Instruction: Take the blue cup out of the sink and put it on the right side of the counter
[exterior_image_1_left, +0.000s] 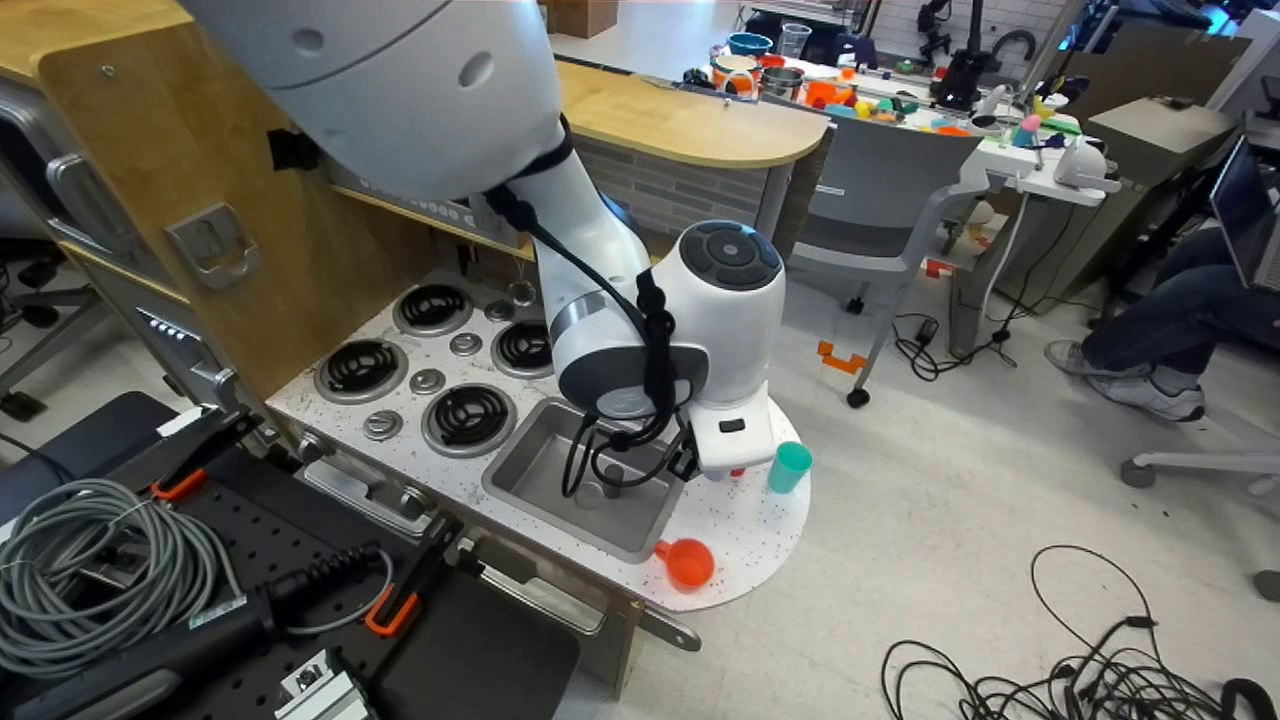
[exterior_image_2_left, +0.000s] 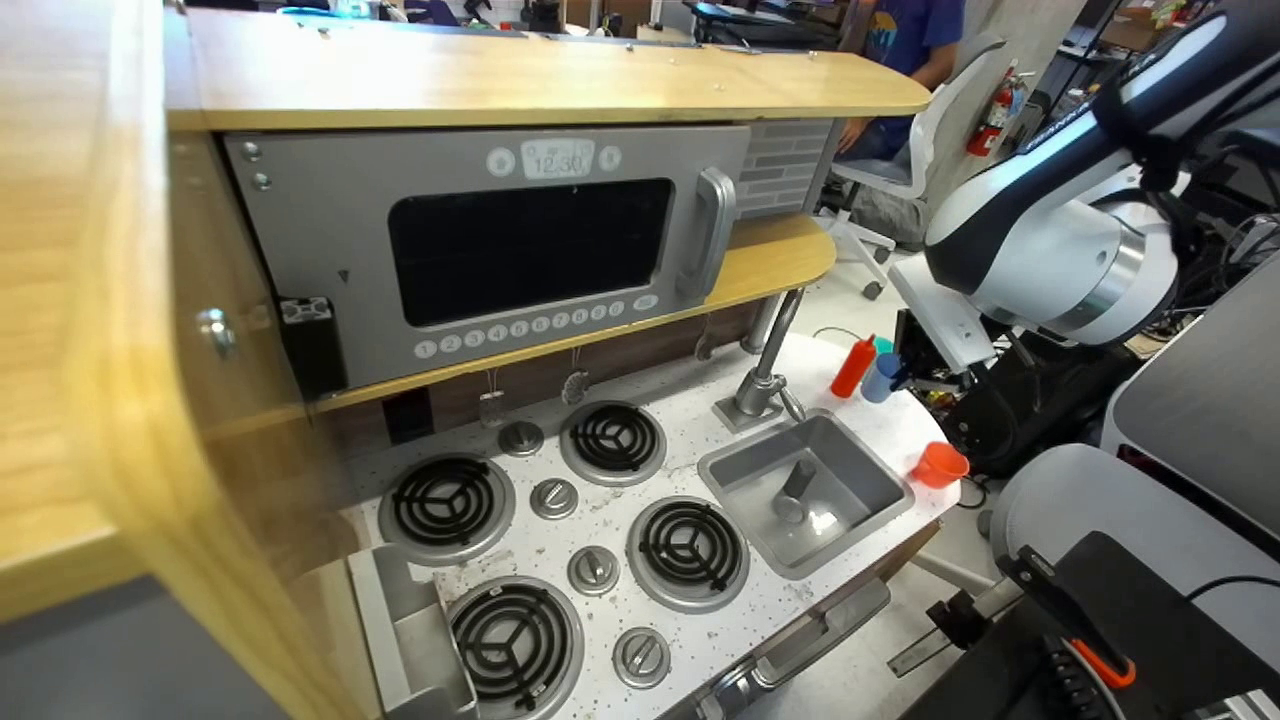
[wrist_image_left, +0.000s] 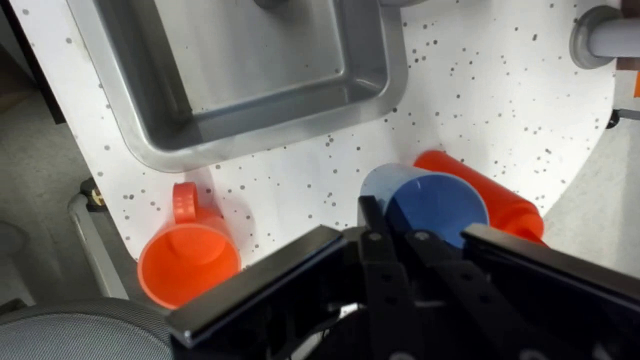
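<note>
The blue cup (wrist_image_left: 440, 205) is at the right end of the white speckled counter (wrist_image_left: 480, 105), outside the sink (wrist_image_left: 265, 55). In an exterior view the cup (exterior_image_2_left: 878, 385) stands beside a red bottle; whether its base touches the counter I cannot tell. My gripper (wrist_image_left: 382, 210) is closed on the cup's wall, one finger inside the rim and one outside. In an exterior view the gripper (exterior_image_2_left: 910, 375) reaches the cup from the counter's outer end. The cup is mostly hidden behind the wrist in the remaining exterior view.
A red squeeze bottle (wrist_image_left: 480, 192) stands close against the cup. A teal cup (exterior_image_1_left: 790, 467) is near the counter's rounded edge. An orange-red mug (wrist_image_left: 190, 260) sits by the front edge. The faucet (exterior_image_2_left: 765, 375) rises behind the sink, with stove burners (exterior_image_2_left: 693, 550) beyond.
</note>
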